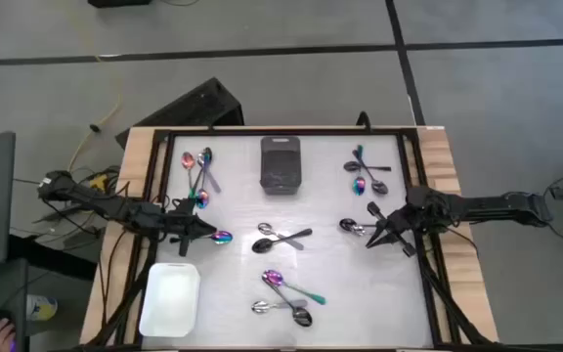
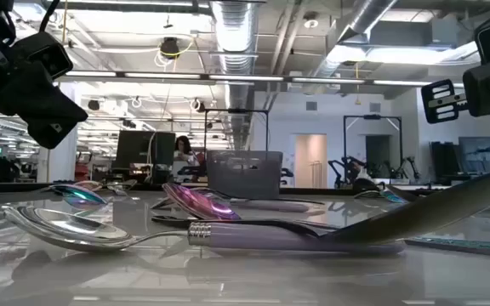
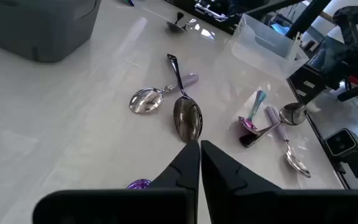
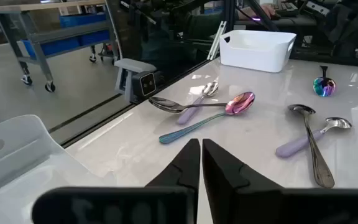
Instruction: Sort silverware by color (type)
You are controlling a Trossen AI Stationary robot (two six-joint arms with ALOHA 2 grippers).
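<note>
Your left gripper (image 1: 206, 233) pinched closed, empty, beside a rainbow spoon (image 1: 222, 237) left of centre, your right gripper (image 1: 371, 241) closed, empty, near spoons (image 1: 353, 227) at right, other spoons (image 1: 283, 238) mid-table.

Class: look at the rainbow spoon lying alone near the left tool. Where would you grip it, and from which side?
Grip the rainbow spoon from straight above, probably across its handle rather than the rounded bowl: it lies flat and alone on the table. The handle is hidden under the shut left tool, so its direction cannot be read; the jaws should close across it.
</note>
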